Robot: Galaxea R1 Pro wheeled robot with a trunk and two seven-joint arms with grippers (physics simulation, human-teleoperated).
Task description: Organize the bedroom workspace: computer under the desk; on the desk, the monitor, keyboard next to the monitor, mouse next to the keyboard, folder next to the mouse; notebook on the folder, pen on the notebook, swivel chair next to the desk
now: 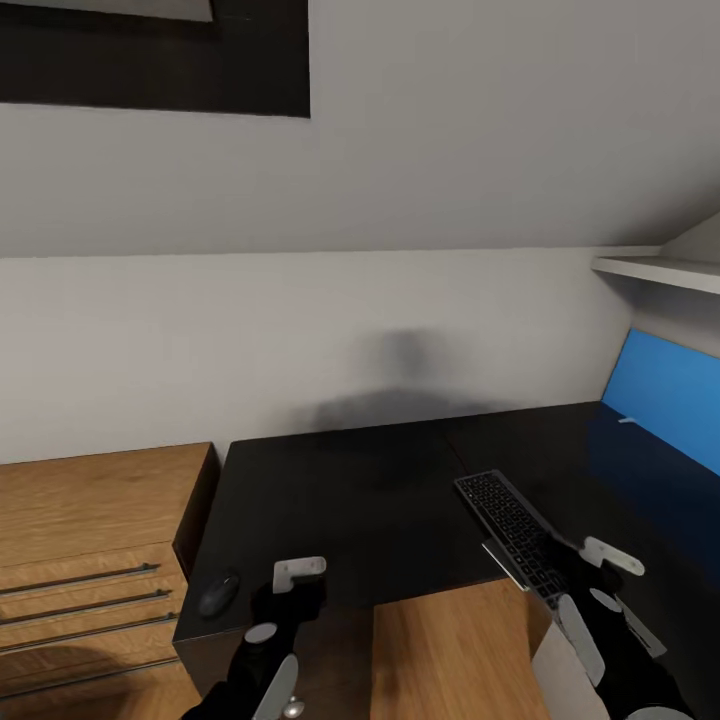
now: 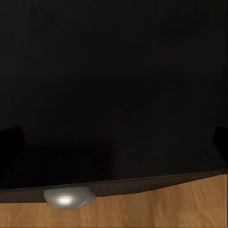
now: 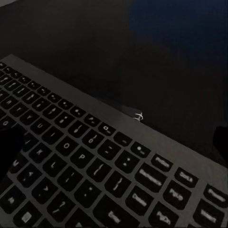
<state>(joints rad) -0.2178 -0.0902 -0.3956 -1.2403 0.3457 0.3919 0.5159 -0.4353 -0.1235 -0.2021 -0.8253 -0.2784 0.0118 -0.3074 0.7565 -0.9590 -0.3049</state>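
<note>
Your glossy black desk point(image 1: 350, 500) carries the slim, flat keyboard point(image 1: 510, 525) at four o'clock, near the front edge, and the small rounded mouse point(image 1: 218, 592) at eight o'clock. The keyboard already rests fully on the top. The right gripper point(image 1: 590, 575) sits at its near end and the left gripper point(image 1: 290, 590) beside the mouse; I cannot tell either's grip.

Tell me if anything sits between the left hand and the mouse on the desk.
Nothing visible does. The mouse lies near the desk's front left corner, just beside the left hand, with only bare black desktop between them.
</note>
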